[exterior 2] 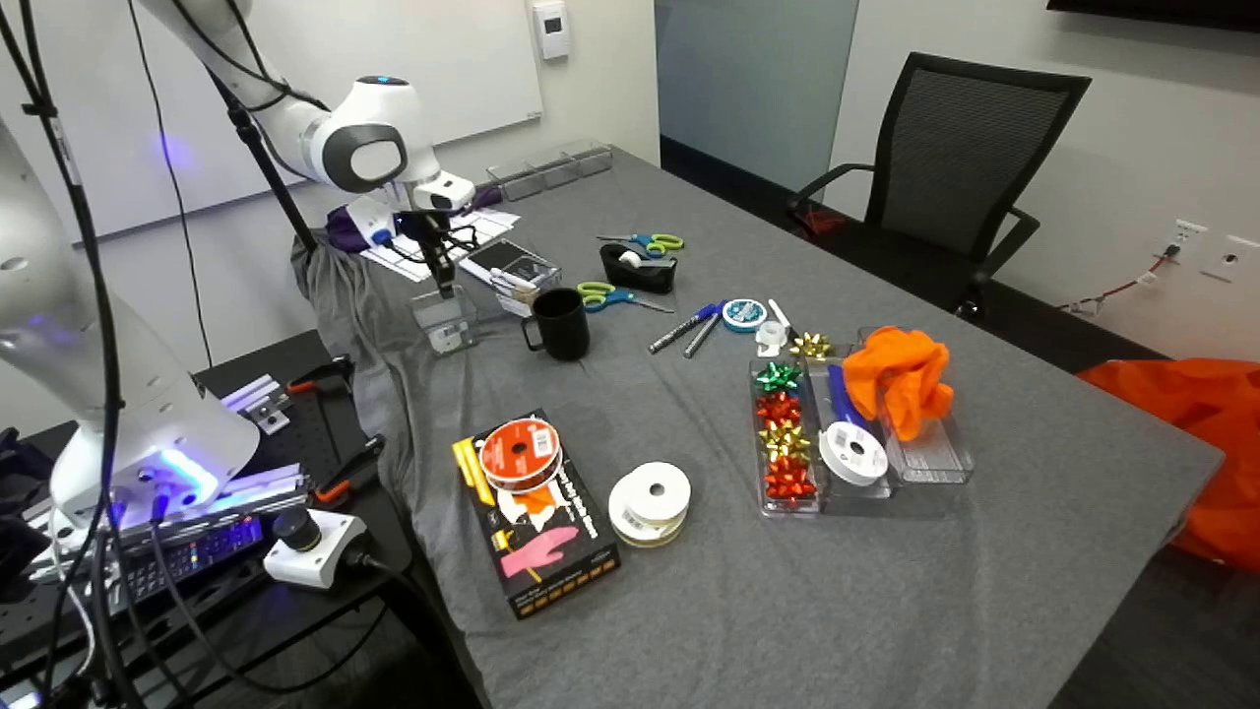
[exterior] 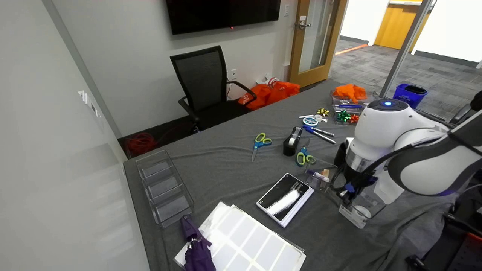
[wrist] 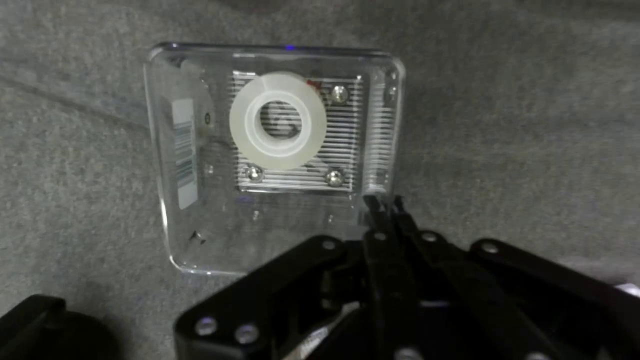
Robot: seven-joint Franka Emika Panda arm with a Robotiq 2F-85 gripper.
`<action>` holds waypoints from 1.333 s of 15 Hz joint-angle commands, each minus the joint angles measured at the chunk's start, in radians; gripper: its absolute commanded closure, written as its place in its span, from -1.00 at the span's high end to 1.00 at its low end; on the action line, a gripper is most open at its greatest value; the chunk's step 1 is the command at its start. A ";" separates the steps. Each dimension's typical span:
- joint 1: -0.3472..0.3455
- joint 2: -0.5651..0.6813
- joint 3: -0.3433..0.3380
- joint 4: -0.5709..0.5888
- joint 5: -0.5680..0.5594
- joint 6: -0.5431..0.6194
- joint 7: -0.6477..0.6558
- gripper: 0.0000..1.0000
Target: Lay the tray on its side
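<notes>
Black fingers (wrist: pixel 379 224) pinch the clear, square plastic tray (wrist: pixel 280 220) by one wall — tipping may spill the white tape roll (wrist: pixel 241 122).

In both exterior views the arm (exterior: pixel 425 165) is curving down to the wrist (exterior: pixel 371 131), a blue light (exterior: pixel 388 103) glowing on top; the gripper (wrist: pixel 385 201) is hanging beneath, and in the wrist view its slim black fingers (wrist: pixel 376 216) are standing nearly together, only a narrow gap dividing them
</notes>
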 commanded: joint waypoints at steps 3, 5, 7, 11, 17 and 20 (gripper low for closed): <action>-0.400 0.023 0.408 0.049 0.448 -0.007 -0.395 -0.98; -0.530 0.023 0.536 0.071 0.627 -0.039 -0.560 -0.98; -0.619 0.007 0.628 0.086 0.809 -0.097 -0.723 -0.98; -0.562 -0.062 0.513 0.087 1.120 -0.315 -1.030 -0.98; -0.355 -0.096 0.118 0.050 1.147 -0.581 -1.210 -0.98; -0.308 -0.096 -0.011 0.048 1.124 -0.659 -1.258 -0.98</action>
